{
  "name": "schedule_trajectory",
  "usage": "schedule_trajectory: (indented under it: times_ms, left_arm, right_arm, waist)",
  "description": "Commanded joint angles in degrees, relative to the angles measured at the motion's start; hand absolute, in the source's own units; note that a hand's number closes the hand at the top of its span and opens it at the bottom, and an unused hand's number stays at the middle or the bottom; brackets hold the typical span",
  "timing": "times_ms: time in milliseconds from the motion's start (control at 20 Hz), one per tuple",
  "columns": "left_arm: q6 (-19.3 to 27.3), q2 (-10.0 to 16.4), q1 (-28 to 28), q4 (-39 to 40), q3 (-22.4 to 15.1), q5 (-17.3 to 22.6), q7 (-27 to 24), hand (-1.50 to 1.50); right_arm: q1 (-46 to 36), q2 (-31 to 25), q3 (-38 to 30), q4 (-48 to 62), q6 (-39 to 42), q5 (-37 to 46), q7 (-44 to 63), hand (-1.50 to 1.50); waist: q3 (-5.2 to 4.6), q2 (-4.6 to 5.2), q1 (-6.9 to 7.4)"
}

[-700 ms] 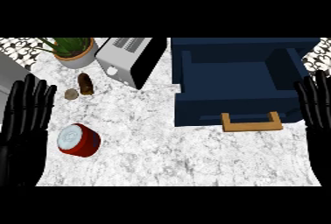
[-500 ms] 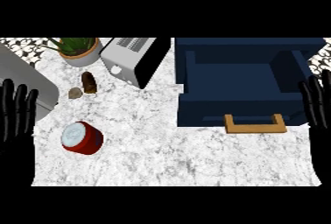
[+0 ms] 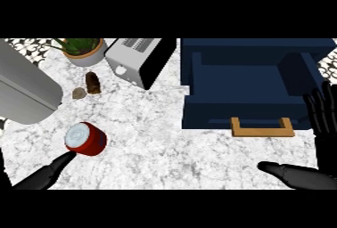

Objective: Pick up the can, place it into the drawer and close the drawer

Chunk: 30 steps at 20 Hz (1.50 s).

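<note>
Red with a pale lid, the can [image 3: 85, 140] sits on the marble counter [image 3: 171, 153] close to its left edge, toward the near left corner. It seems to stand upright with the lid facing up, so its long axis is vertical, though the steep view makes that a judgement.

The left hand [image 3: 50, 171] comes in from just below and left of the can. One straight black finger points up and right, and its tip is at the can's lower rim, touching or just short of it; I cannot tell which. Nothing is curled round the can, and that hand holds nothing. The rest of the hand lies beyond the view's edge.

The right hand [image 3: 321, 116] is well apart from the can at the counter's right edge. Its fingers are straight and raised, its thumb is spread toward the left, and it is empty too.

So the left hand is plainly the nearer one. The grasp likely calls for it to move up and right around the can's side.

The navy drawer [image 3: 197, 75] stands open at the far right corner. Its tan handle [image 3: 262, 128] faces the near edge, and the can still has most of the counter's width to cross to reach it.

A toaster [image 3: 138, 60] and a potted plant [image 3: 84, 50] stand along the far edge, clear of that path.
</note>
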Motion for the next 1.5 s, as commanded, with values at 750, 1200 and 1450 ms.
schedule_trajectory:
  times_ms: [750, 1200, 1450]
  left_arm:
    - [11.23, -0.15, -4.74, 7.01, -6.2, -7.4, 7.83, -1.5]
    - [19.94, -0.16, -3.31, 18.05, -12.77, -3.46, -0.58, -1.5]
    - [22.04, -0.16, -6.1, 29.11, -10.29, 5.62, -11.26, -1.5]
  right_arm:
    - [1.12, -2.03, -7.26, 2.74, 4.68, -4.43, -1.97, -1.5]
    - [1.58, 1.23, -4.31, 0.66, 3.34, -1.33, -1.9, -1.5]
    - [2.76, 0.81, -4.87, -2.03, 3.82, -0.74, -0.27, -1.5]
  waist:
    - [-0.05, -0.01, -0.6]
    - [-0.05, -0.02, -0.49]
    - [-0.07, 0.01, -0.56]
